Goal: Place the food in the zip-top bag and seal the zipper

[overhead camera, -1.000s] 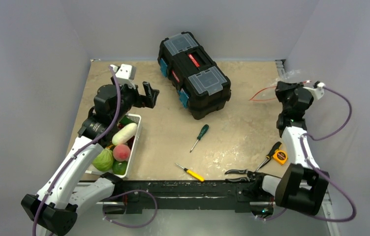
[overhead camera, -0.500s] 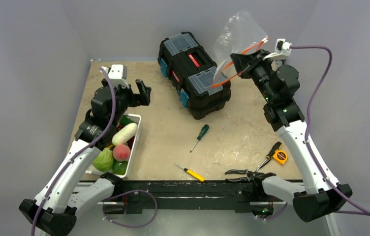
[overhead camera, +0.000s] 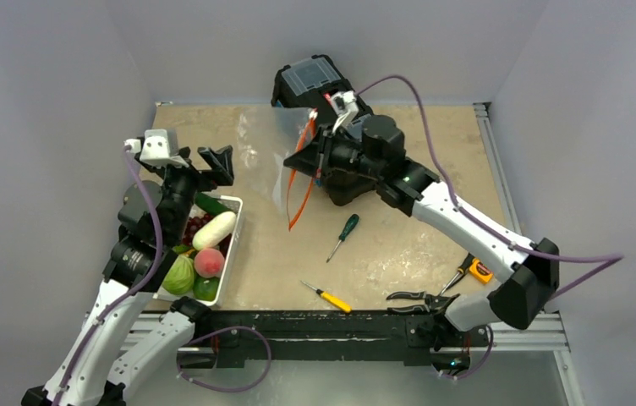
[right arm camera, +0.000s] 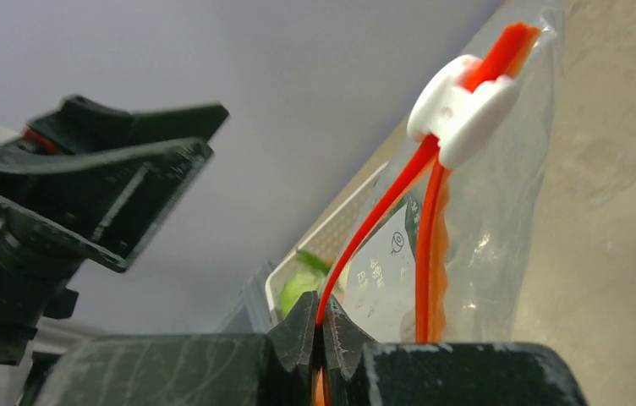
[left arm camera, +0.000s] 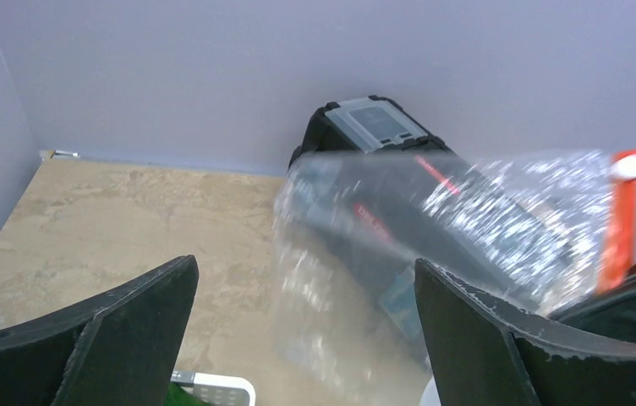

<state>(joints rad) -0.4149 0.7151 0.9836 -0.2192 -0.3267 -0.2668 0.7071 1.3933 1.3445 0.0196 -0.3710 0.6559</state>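
Pinch confirmed from here: my right gripper (right arm camera: 319, 331) is pressed together on the zipper (right arm camera: 424, 254), holding the zip-top bag (overhead camera: 260, 156) up over the bench (overhead camera: 399, 237) (mouth strips parted). My left gripper (left arm camera: 304, 264) is spread wide; the food (overhead camera: 207, 260) sits in the white basket (overhead camera: 234, 224).

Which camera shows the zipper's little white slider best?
Right wrist: the white slider sits close and sharp on the orange strip. Left wrist shows it small, blurred; the top view is too distant to tell.
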